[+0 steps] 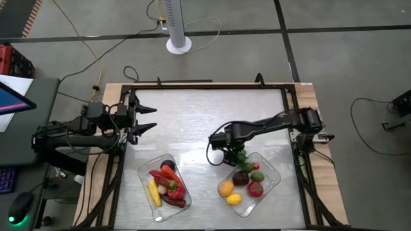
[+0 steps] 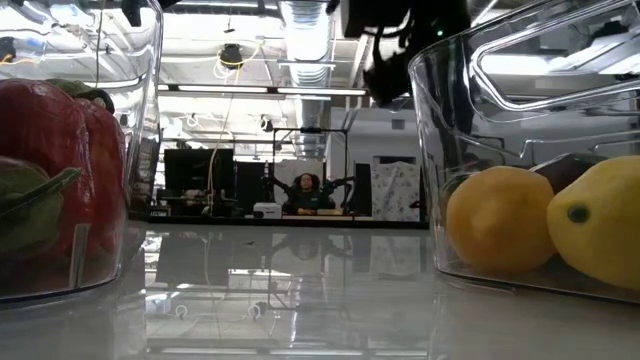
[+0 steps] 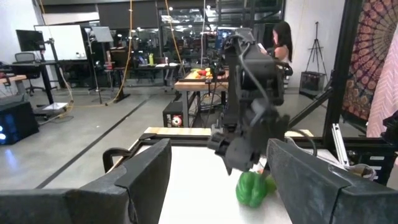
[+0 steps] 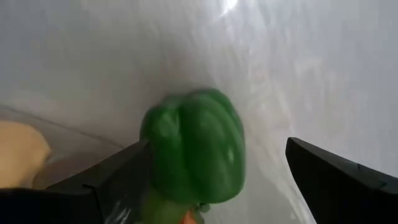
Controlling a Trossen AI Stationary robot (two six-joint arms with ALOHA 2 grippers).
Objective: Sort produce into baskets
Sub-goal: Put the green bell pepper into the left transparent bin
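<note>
My right gripper (image 1: pixel 231 156) is open above the far left corner of the right clear basket (image 1: pixel 273 168). A green pepper (image 4: pixel 196 149) sits between its spread fingers, close to one finger and well apart from the other. It also shows below the gripper in the left wrist view (image 3: pixel 250 188). The right basket holds orange, yellow, dark purple, red and green pieces (image 1: pixel 241 183). The left basket (image 1: pixel 144 172) holds red chillies, yellow corn and other pieces (image 1: pixel 167 185). My left gripper (image 1: pixel 146 119) is open and empty at the table's far left. My right gripper's fingers point down on either side of the green pepper (image 4: pixel 155 134). The gap to one finger (image 4: pixel 336 180) is wide. Whether the other finger (image 4: pixel 106 183) touches the pepper, I cannot tell.
The bare table top (image 1: pixel 205 115) lies between the arms and beyond the baskets. A black frame (image 1: pixel 290 106) runs round the table. In the low view the baskets' clear walls (image 2: pixel 430 150) stand close on both sides. A person sits far off in the room (image 2: pixel 303 190).
</note>
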